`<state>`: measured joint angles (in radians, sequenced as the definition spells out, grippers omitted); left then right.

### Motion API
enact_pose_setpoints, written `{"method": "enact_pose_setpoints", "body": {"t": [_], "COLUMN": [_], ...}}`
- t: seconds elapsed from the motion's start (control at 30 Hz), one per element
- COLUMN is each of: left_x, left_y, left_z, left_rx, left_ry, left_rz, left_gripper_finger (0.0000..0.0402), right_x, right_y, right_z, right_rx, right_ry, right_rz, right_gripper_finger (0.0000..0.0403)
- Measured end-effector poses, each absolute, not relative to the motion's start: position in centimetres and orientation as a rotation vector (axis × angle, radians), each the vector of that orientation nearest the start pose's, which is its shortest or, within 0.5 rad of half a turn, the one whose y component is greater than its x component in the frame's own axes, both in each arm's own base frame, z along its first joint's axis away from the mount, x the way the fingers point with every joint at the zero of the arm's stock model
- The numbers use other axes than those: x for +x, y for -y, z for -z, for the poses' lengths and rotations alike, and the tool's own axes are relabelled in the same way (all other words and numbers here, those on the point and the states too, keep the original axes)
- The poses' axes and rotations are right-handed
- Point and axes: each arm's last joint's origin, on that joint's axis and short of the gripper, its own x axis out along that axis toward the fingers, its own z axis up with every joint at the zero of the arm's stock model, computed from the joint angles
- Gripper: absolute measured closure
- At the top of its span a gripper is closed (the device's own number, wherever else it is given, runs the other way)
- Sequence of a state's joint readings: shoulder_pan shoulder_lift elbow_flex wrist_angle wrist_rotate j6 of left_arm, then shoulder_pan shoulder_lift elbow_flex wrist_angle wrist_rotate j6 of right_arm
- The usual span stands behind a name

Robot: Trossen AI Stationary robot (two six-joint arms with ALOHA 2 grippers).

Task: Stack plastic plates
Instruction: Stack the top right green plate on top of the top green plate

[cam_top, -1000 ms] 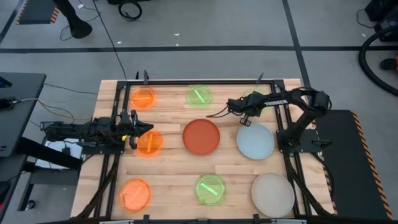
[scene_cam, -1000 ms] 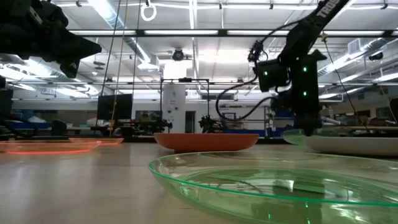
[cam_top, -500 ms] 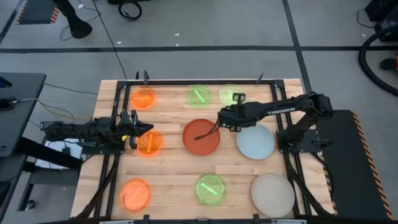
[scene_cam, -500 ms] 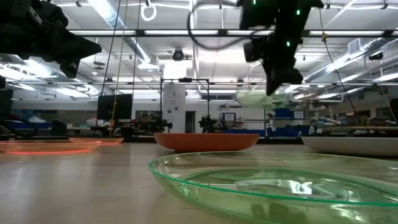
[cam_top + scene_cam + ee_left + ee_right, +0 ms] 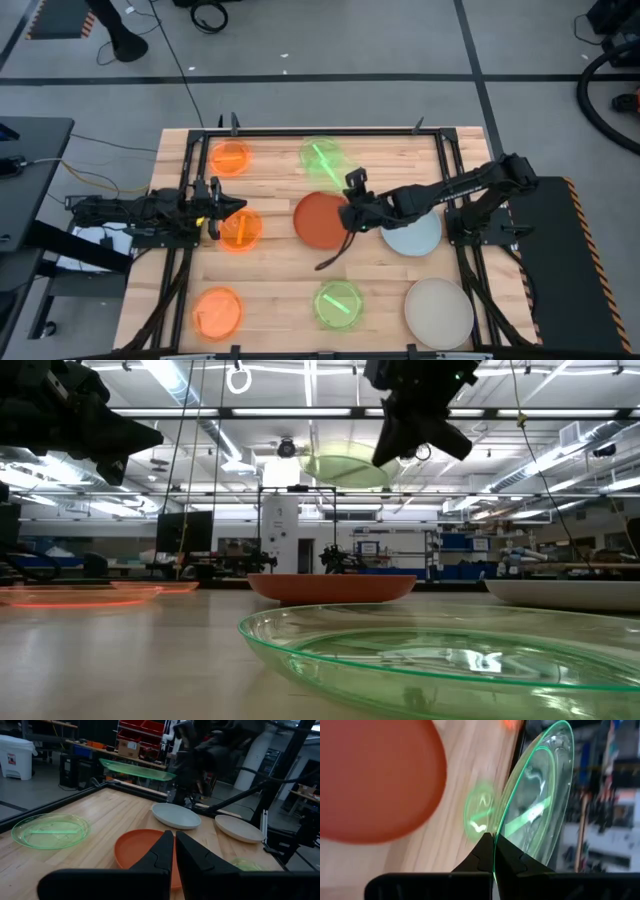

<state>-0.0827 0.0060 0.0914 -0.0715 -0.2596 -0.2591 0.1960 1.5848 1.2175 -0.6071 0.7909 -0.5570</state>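
Note:
My right gripper [image 5: 350,198] is shut on a small translucent neon green plate [image 5: 345,468], held high over the table above the far side of the red-orange plate [image 5: 323,220]. From above, the held plate overlaps a second green plate [image 5: 50,831] that rests flat on the table near the far edge. My left gripper [image 5: 174,845] is shut and hovers beside a small orange plate [image 5: 240,228] at the table's left. Flat on the table lie the pale blue plate [image 5: 412,230], the beige plate [image 5: 438,312], another green plate [image 5: 338,303] and two more orange plates [image 5: 230,157], [image 5: 217,310]. My right gripper pinches the green plate's rim [image 5: 501,826] between its two fingers, at the edge nearest the arm. The fingers come slanting down from the table's right. The plate is lifted clear of everything and juts out beyond the fingertips, close to level with a slight tilt.
A dark frame [image 5: 300,131] runs along the table's far edge and down both sides. A dark cable [image 5: 335,255] hangs from the right arm over the table's middle. Bare wood [image 5: 280,275] lies between the plates.
My right gripper has carried the green plate up from beside the pale blue plate's far edge, toward the table's left and a little nearer. The plate now hangs much higher, over the red-orange plate's far side. My left arm has kept still.

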Motion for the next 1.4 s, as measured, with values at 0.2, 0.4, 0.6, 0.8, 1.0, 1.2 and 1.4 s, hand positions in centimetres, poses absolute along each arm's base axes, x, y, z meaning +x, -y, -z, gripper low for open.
{"method": "enact_pose_setpoints", "body": {"t": [0.2, 0.4, 0.6, 0.8, 1.0, 1.2, 1.4], "left_x": [9.1, 9.1, 9.1, 9.1, 9.1, 9.1, 9.1], "left_y": [0.0, 0.0, 0.0, 0.0, 0.0, 0.0, 0.0], "left_z": [-18.7, -18.7, -18.7, -18.7, -18.7, -18.7, -18.7], "left_rx": [-0.26, -0.261, -0.26, -0.261, -0.261, -0.261, -0.261], "left_ry": [0.036, 0.036, 0.036, 0.036, 0.037, 0.036, 0.037], "left_rz": [-0.174, -0.174, -0.174, -0.174, -0.175, -0.174, -0.174], "left_gripper_finger": [0.0374, 0.0374, 0.0374, 0.0374, 0.0374, 0.0374, 0.0374], "right_x": [32.7, 33.5, 35.3, 36.5, 36.2, 35.8, 36.2], "right_y": [-5.1, -4.0, -0.7, 4.0, 8.0, 10.9, 12.2], "right_z": [-26.5, -25.8, -22.8, -19.8, -18.4, -17.3, -15.5], "right_rx": [-1.032, -1.102, -1.177, -1.113, -1.027, -0.92, -0.963], "right_ry": [-0.952, -0.877, -0.976, -1.08, -1.127, -1.109, -1.144], "right_rz": [0.121, -0.003, 0.021, 0.039, 0.015, -0.042, -0.056], "right_gripper_finger": [0.0395, 0.0395, 0.0395, 0.0395, 0.0395, 0.0395, 0.0395]}}
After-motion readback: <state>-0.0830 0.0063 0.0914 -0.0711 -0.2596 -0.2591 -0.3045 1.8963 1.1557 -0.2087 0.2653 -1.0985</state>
